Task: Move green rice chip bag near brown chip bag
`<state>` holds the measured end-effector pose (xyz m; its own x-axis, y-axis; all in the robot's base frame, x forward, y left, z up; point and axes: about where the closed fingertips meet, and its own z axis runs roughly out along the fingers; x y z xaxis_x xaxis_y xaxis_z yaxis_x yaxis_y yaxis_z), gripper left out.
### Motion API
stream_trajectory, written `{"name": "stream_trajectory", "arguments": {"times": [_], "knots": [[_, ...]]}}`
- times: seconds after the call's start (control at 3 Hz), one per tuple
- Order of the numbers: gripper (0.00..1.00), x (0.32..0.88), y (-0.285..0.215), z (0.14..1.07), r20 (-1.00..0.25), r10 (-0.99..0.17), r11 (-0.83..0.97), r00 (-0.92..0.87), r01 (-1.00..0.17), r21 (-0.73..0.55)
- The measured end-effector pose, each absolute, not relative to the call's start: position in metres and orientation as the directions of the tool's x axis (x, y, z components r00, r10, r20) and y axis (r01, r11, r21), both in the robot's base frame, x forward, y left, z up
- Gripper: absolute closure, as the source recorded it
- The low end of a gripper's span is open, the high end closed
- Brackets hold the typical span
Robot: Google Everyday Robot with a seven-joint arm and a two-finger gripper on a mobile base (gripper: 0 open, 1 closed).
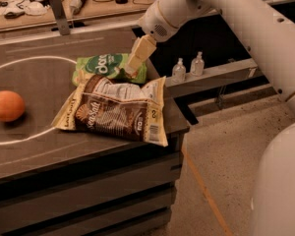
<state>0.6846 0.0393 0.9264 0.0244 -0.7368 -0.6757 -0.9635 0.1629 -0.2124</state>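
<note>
The green rice chip bag (104,67) lies on the dark table (44,146), touching the far edge of the brown chip bag (117,110). The brown bag lies flat near the table's right front corner, with its "Sea Salt" lettering showing. My gripper (132,69) reaches down from the upper right. It is open above the right end of the green bag, just behind the brown bag. The brown bag hides the green bag's near edge.
An orange (6,105) sits at the left inside a white painted curve. Two small clear bottles (188,68) stand on a ledge to the right of the table. A cluttered bench (64,1) runs along the back. The floor lies to the right.
</note>
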Motion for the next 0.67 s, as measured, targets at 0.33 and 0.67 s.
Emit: {"name": "stream_trajectory", "arguments": {"times": [0.33, 0.67], "knots": [[0.00, 0.6763, 0.0103, 0.9413, -0.686, -0.727, 0.236, -0.018, -0.945, -0.226], [0.00, 0.6757, 0.0076, 0.9425, -0.687, -0.727, 0.243, -0.022, -0.943, -0.227]]}}
